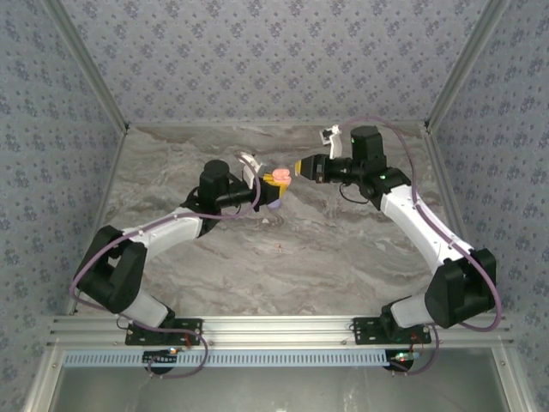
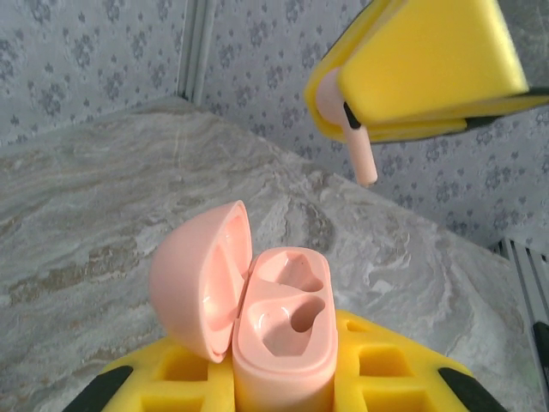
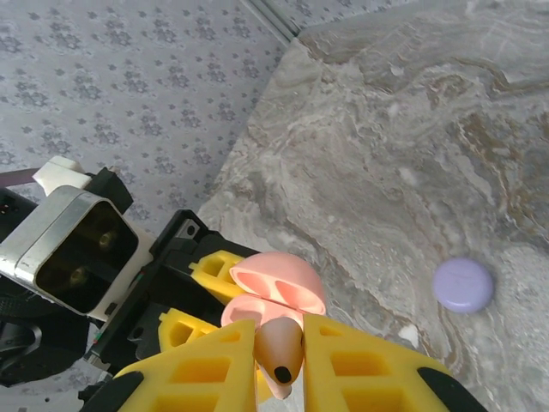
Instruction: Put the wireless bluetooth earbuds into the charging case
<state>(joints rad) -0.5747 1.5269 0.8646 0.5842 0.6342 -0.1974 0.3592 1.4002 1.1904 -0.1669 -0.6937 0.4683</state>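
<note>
The earbud, a pale pink one, is pinched by its head between the yellow foam pads of the right gripper, whose jaws are closed on it so that only the stem pokes out below. In the left wrist view it hangs in the air at about 1 o'clock from the charging case, apart from it and off to the side rather than over it. The case stands upright in the left gripper, clamped between that claw's foam pads. Its lid is swung open toward 9 o'clock and both sockets look empty.

In the top view the two claws meet mid-table, the right one coming in from 3 o'clock. A lilac disc lies on the marble table, at 3 o'clock from the case in the right wrist view. A tiny pink piece sits at 6 o'clock from the case in the top view, too small to identify.

The main risk, as I judge it, is alignment. The stem is tilted and must enter a narrow, shaped socket. If it comes down off-axis or over the wrong cavity, it will catch on the rim and jam or twist in the soft foam. A sideways approach could knock the open lid toward shut. Pressing hard could push the case down through the left pads. Letting go before the stem is seated would drop the earbud onto the table.
</note>
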